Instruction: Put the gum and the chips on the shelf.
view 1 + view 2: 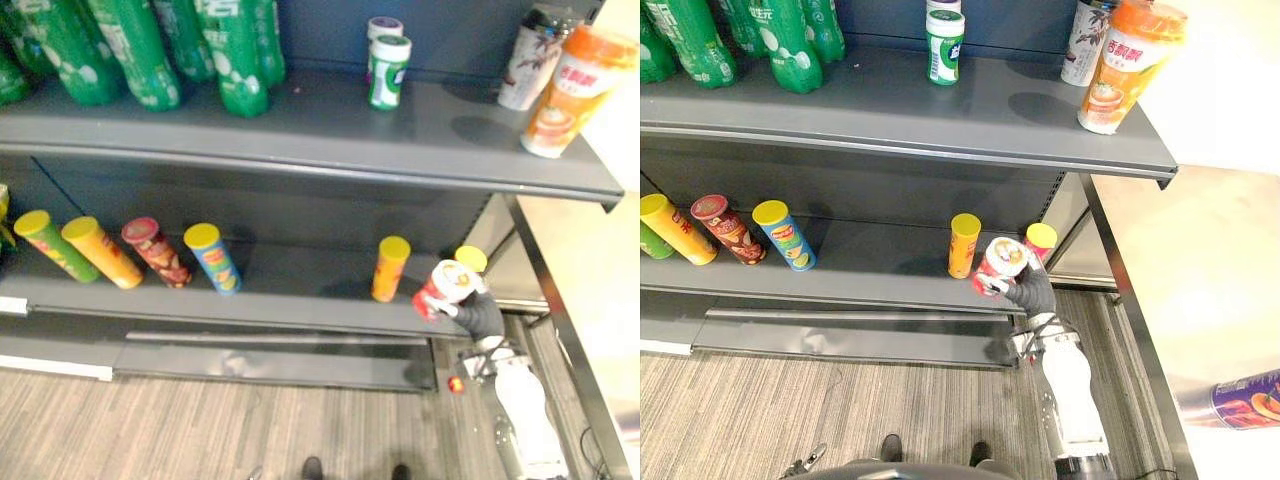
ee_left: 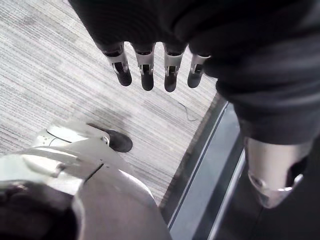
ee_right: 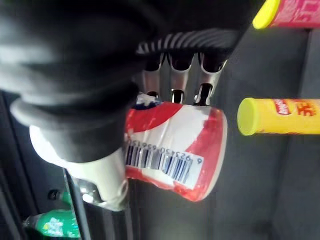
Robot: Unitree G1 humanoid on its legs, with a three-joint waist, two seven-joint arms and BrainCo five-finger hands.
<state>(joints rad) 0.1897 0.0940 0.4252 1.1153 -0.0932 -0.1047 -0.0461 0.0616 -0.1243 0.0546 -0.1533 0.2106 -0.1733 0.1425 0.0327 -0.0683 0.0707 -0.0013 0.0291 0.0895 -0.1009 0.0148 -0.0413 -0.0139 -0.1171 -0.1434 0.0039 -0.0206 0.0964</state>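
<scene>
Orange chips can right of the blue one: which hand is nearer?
Right. The right hand, gripping a red-and-white can, is just beside the orange can; the left hand hangs over the floor.

bright overhead light; the orange cup point(image 1: 1125, 65) drops a round shadow on the upper shelf point(image 1: 890, 110), the lower shelf point(image 1: 880, 255) sits dimmer.

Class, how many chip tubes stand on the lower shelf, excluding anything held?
6: green, yellow, red and blue in a row at left, an orange one right of centre, a yellow-lidded one behind the right hand. Others may hide beyond the left edge.
</scene>
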